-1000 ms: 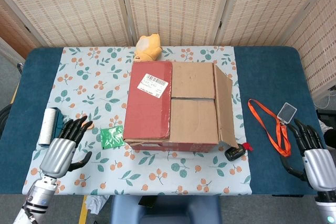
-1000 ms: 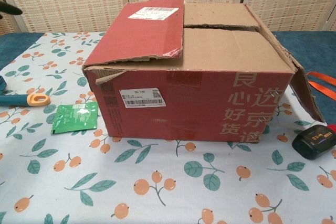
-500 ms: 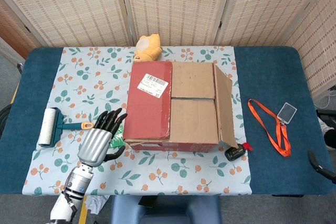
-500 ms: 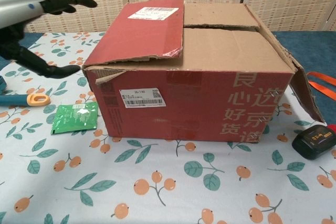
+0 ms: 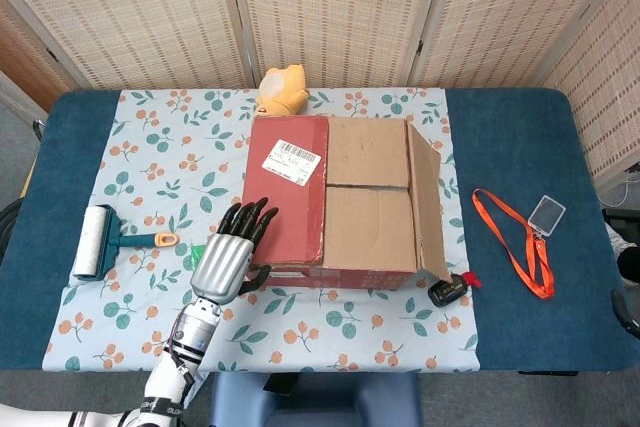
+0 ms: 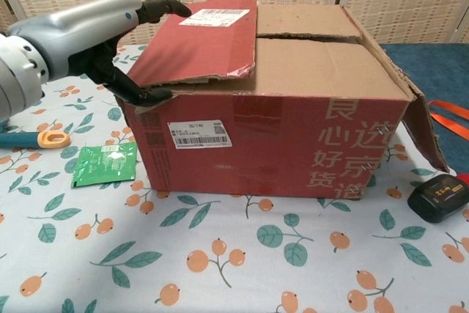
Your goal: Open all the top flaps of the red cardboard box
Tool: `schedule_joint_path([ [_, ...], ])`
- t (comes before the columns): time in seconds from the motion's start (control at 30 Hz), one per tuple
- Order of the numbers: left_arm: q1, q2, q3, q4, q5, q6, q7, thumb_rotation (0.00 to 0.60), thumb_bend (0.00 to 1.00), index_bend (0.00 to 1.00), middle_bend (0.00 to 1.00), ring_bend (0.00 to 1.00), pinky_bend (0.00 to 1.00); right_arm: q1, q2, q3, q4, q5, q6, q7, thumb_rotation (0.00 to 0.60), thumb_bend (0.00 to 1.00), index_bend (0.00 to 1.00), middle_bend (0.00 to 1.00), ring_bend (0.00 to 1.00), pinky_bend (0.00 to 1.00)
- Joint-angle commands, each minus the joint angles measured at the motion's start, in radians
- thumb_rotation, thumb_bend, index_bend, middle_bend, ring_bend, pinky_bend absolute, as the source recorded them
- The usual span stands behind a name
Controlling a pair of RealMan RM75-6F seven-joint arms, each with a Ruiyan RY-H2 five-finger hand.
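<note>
The red cardboard box [image 5: 330, 272] [image 6: 293, 144] stands in the middle of the table. Its left top flap [image 5: 295, 217] [image 6: 198, 49], red with a white label, lies flat and closed. Two brown inner flaps [image 5: 366, 152] [image 5: 366, 229] also lie flat. The right flap [image 5: 426, 202] [image 6: 425, 133] hangs outward and down. My left hand [image 5: 232, 252] [image 6: 95, 34] is at the box's near left corner, fingers spread over the red flap's left edge, thumb against the corner below that edge. Only a dark sliver shows at the head view's right edge where my right hand was.
A lint roller [image 5: 98, 240] with an orange-tipped handle [image 6: 44, 138] and a green packet [image 6: 105, 164] lie left of the box. A black device [image 5: 448, 291] [image 6: 438, 198] sits at the near right corner. An orange lanyard [image 5: 515, 237] lies right, a yellow plush [image 5: 281, 90] behind.
My left hand has moved right from beside the lint roller onto the red flap's left edge. My right hand has moved almost out of the head view.
</note>
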Motion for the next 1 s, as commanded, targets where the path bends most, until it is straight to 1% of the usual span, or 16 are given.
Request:
schedule_joint_path([
  [0.03, -0.01, -0.009, 0.004, -0.001, 0.0, 0.003, -0.004, 0.6, 0.42, 0.0, 0.0, 0.0, 0.04, -0.001, 0.0, 0.0, -0.002, -0.007, -0.004, -0.002, 0.6, 0.42, 0.0, 0.0, 0.0, 0.0],
  [0.3, -0.041, -0.029, -0.008, 0.024, -0.014, 0.013, -0.021, 0.6, 0.42, 0.0, 0.0, 0.0, 0.05, -0.006, 0.002, 0.003, -0.006, -0.015, -0.013, -0.001, 0.6, 0.42, 0.0, 0.0, 0.0, 0.0],
  [0.63, -0.082, -0.046, -0.003, 0.065, -0.052, -0.002, -0.018, 0.6, 0.41, 0.0, 0.0, 0.0, 0.05, -0.015, 0.008, 0.008, -0.005, -0.018, -0.015, 0.018, 0.6, 0.42, 0.0, 0.0, 0.0, 0.0],
  [1.0, -0.101, -0.056, 0.012, 0.082, -0.053, 0.016, -0.023, 0.6, 0.41, 0.0, 0.0, 0.0, 0.05, -0.018, 0.009, 0.007, -0.007, -0.028, -0.027, 0.02, 0.6, 0.42, 0.0, 0.0, 0.0, 0.0],
])
